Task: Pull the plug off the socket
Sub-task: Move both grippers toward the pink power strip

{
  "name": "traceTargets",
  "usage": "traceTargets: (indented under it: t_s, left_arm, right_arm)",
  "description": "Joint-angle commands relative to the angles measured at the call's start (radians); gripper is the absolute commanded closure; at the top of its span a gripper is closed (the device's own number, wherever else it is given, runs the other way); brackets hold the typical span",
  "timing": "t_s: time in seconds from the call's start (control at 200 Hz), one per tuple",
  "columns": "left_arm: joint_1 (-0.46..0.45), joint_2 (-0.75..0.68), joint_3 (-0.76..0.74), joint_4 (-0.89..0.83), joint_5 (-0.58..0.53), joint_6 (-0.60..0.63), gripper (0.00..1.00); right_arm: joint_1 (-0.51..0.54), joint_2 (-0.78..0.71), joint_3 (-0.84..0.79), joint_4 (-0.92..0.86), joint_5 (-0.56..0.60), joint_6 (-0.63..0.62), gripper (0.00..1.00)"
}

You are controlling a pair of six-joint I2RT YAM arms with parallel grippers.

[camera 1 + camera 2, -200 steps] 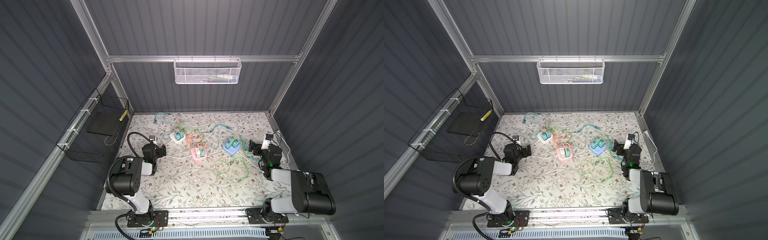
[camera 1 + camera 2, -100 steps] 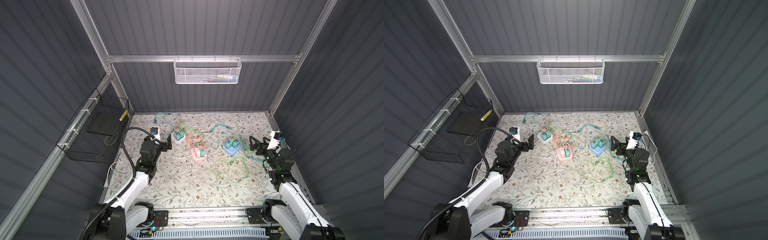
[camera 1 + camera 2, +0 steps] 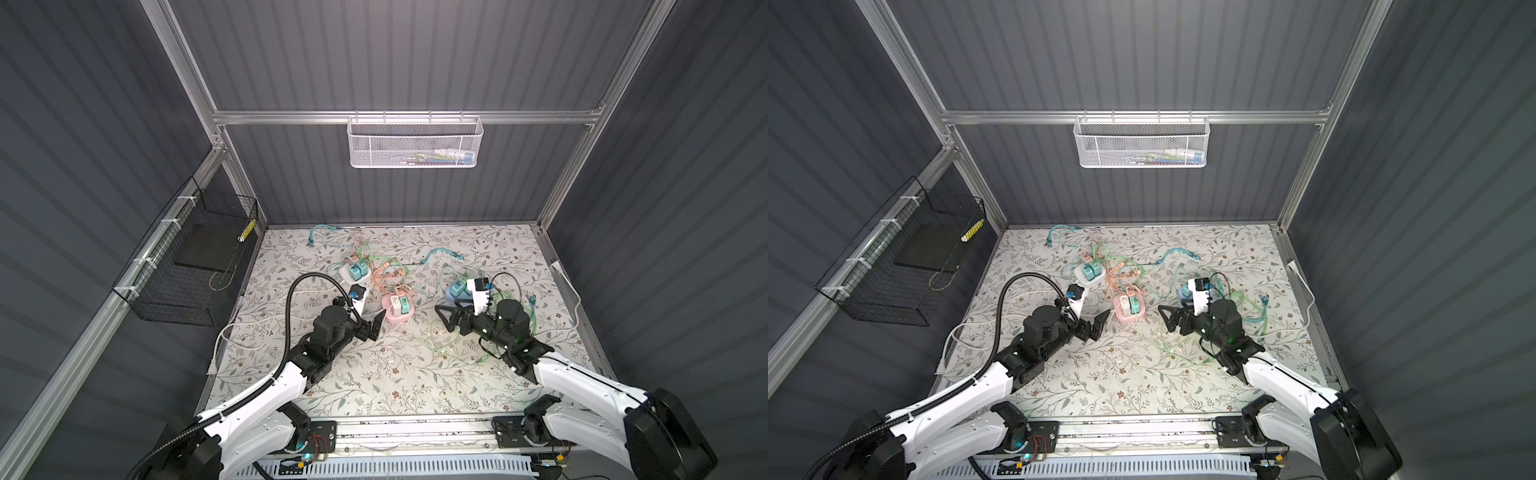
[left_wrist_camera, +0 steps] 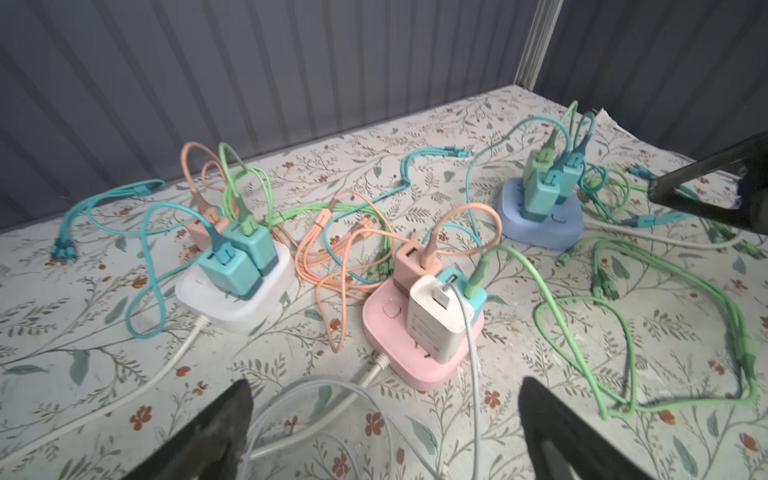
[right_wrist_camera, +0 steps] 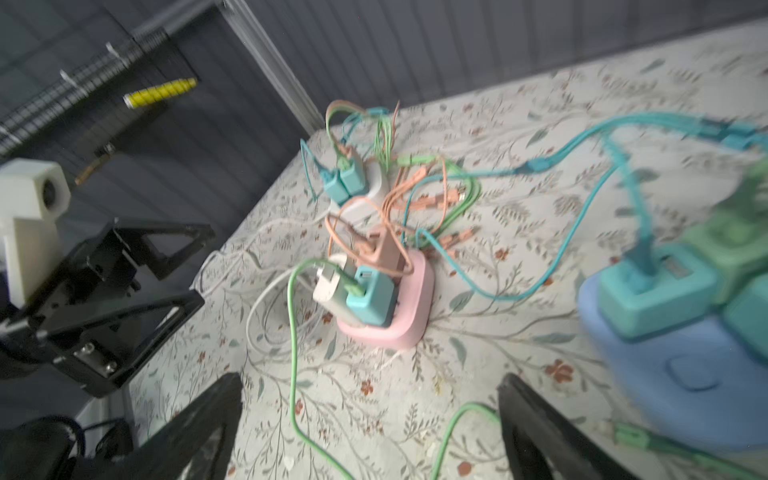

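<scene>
Flanking pink socket (image 4: 384,332): left gripper (image 4: 384,386), right gripper (image 5: 370,378) both wide open, holding nothing.

Pink socket (image 3: 394,321) mid floral worktop (image 3: 374,382), white plug (image 3: 397,306) seated in it. Left gripper (image 3: 374,326) just beside, right gripper (image 3: 444,319) near; both jaws apart, empty.

Floral table (image 4: 83,332) holds pink socket (image 4: 390,328), white socket (image 4: 232,303), blue socket (image 4: 544,226) — cables (image 4: 322,220).

Middle socket (image 3: 394,319) on table (image 3: 374,374), between left hand (image 3: 371,319) and right hand (image 3: 444,319); plugs (image 3: 401,305) on it.
</scene>
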Motion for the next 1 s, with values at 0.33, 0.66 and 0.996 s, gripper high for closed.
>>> traceTargets:
  t_s: [0.33,0.66,0.996]
  left_arm:
    - [0.017,0.244,0.098,0.046,0.226,0.074,0.00]
    - [0.123,0.435,0.219,0.034,0.360,0.205,0.04]
    - [0.141,0.520,0.290,-0.010,0.427,0.305,0.06]
  right_arm:
    - [0.071,0.343,0.253,-0.105,-0.029,0.057,0.01]
    - [0.070,0.385,0.291,-0.181,0.021,0.051,0.01]
    - [0.042,0.434,0.336,-0.265,0.043,0.051,0.02]
